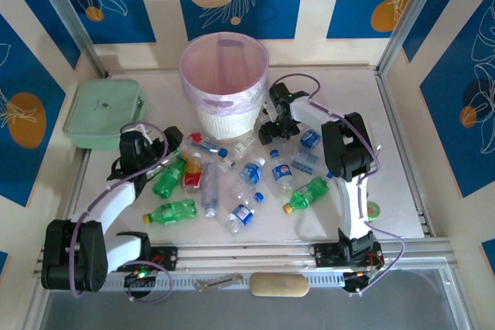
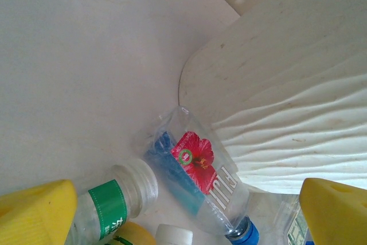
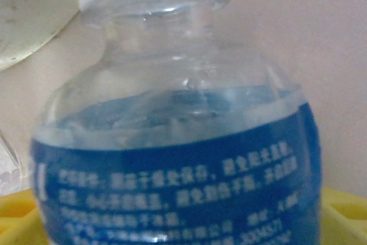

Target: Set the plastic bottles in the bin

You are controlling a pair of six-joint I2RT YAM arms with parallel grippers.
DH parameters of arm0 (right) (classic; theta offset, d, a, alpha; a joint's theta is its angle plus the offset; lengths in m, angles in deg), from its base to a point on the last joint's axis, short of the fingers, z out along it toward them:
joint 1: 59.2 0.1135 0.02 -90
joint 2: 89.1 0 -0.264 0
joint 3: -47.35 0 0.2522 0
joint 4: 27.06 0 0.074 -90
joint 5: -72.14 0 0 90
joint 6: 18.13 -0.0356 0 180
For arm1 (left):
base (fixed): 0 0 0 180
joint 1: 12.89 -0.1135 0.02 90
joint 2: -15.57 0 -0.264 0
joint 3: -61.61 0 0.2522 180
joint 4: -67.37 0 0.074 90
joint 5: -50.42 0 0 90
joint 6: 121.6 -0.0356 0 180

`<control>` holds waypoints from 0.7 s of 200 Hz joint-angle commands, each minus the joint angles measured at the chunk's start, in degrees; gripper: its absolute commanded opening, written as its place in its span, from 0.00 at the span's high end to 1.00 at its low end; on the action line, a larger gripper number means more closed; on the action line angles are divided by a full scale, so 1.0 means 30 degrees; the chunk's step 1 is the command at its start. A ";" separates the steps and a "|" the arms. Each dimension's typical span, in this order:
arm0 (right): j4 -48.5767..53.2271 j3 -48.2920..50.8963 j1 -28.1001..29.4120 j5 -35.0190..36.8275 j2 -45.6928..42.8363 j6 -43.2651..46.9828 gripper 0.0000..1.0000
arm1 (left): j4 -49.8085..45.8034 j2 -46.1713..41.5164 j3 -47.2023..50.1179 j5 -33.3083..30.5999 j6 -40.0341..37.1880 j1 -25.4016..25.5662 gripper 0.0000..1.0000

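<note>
The right pincer (image 1: 277, 129) sits just right of the bin (image 1: 224, 117), closing on a clear blue-labelled bottle (image 3: 178, 159) with a white cap, its yellow fingers (image 3: 344, 210) on either side. The left pincer (image 1: 165, 148) is near the bin's left foot with its fingers (image 2: 40, 210) spread apart. Between them a red-flower bottle (image 2: 200, 182) lies on the tabletop (image 2: 74, 73), touching the bin's ribbed white wall, with a green-labelled bottle (image 2: 114, 202) just beside it. The other plastic bottles (image 1: 251, 171) lie scattered on the near side of the bin, which stands upright at the far middle
</note>
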 commanded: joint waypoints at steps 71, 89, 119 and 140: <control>-0.1702 0.1830 -0.1081 -0.2533 -0.3240 -0.1514 0.36 | 0.0313 -0.0295 0.0125 -0.0304 0.0105 0.0226 0.01; -0.2056 0.2452 -0.1730 -0.3054 -0.4921 -0.2158 0.36 | 0.0252 -0.0346 0.0024 -0.0564 -0.0084 0.0233 0.01; -0.2745 0.3233 -0.3072 -0.3711 -0.8272 -0.3221 0.36 | 0.0468 -0.0208 -0.0124 -0.0938 -0.0176 0.0228 0.01; -0.3000 0.3019 -0.3376 -0.3493 -1.0331 -0.3493 0.36 | 0.0812 0.0098 -0.0234 -0.0958 -0.0032 0.0216 0.01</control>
